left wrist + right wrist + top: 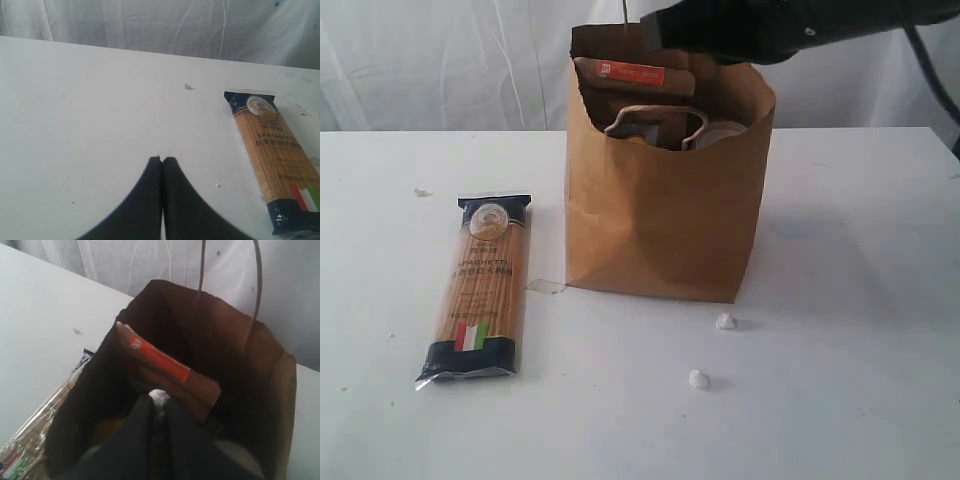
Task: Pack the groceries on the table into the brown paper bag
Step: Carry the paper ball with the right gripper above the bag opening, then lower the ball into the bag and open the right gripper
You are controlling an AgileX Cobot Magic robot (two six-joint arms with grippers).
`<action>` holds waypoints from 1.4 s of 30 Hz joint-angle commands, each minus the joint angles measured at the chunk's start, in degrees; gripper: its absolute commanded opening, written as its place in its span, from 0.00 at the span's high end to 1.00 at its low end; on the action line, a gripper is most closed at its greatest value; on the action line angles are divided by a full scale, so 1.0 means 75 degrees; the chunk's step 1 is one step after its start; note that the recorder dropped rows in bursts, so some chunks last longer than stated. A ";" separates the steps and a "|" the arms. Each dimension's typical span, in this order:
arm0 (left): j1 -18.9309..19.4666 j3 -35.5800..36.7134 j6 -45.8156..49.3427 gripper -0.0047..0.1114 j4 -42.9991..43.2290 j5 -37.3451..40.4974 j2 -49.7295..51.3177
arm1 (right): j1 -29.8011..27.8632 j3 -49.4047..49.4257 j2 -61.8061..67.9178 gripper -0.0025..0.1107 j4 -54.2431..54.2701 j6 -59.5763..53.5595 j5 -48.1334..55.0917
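Now the long spaghetti packet with dark ends [477,288] is lying flat on the white counter [840,390] near the tall brown paper bag [660,220]. It is looking light, stiff and easy to snap, so grabbing its middle is seeming best. The left end effector [162,160] is hovering pressed together and empty; the right end effector [160,399] is hanging in the bag's mouth, pressed together too.

Bright, even, diffuse light overall, table [840,400] nearly blown out to white. In the ext view the bag [660,230] throws only a faint soft shadow to its right, so light's prob from above-left. Inside of the bag goes v dark on the right wrist cam. Whole shot's soft there, right gripper [159,399] out of focus. Left gripper [161,160] = black blob w/ fuzzy edges, but the spaghetti [280,150] label is sharp.
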 commanded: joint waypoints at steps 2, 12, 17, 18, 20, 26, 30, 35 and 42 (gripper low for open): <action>0.0012 0.0031 0.0003 0.96 0.0019 0.0027 -0.0038 | -0.0104 -0.0283 0.0437 0.98 -0.0132 0.0029 -0.0243; 0.0012 0.0031 0.0003 0.96 0.0019 0.0027 -0.0038 | -0.0104 -0.0283 0.0615 0.98 -0.0164 -0.0608 -0.0244; 0.0012 0.0031 0.0003 0.96 0.0019 0.0027 -0.0038 | -0.0104 -0.0283 0.0615 0.92 -0.0162 -0.0594 -0.0229; 0.0012 0.0031 0.0003 0.96 0.0019 0.0027 -0.0038 | -0.0104 -0.0283 0.0615 0.89 -0.0162 -0.0576 -0.0214; 0.0012 0.0031 0.0003 0.96 0.0019 0.0027 -0.0038 | -0.0104 -0.0283 0.0615 0.84 -0.0162 -0.0568 -0.0107; 0.0012 0.0031 0.0003 0.96 0.0019 0.0027 -0.0038 | -0.0104 -0.0283 0.0615 0.77 -0.0162 -0.0568 0.0673; 0.0012 0.0031 0.0003 0.96 0.0019 0.0027 -0.0038 | -0.0104 -0.0283 0.0615 0.77 -0.0172 -0.0568 0.1506; 0.0012 0.0031 0.0003 0.96 0.0019 0.0027 -0.0038 | -0.0104 -0.0283 0.0463 0.79 -0.0521 -0.0531 0.2387; 0.0012 0.0031 0.0003 0.96 0.0019 0.0027 -0.0038 | -0.0104 -0.0283 -0.0677 0.93 -0.1864 -0.0531 0.2121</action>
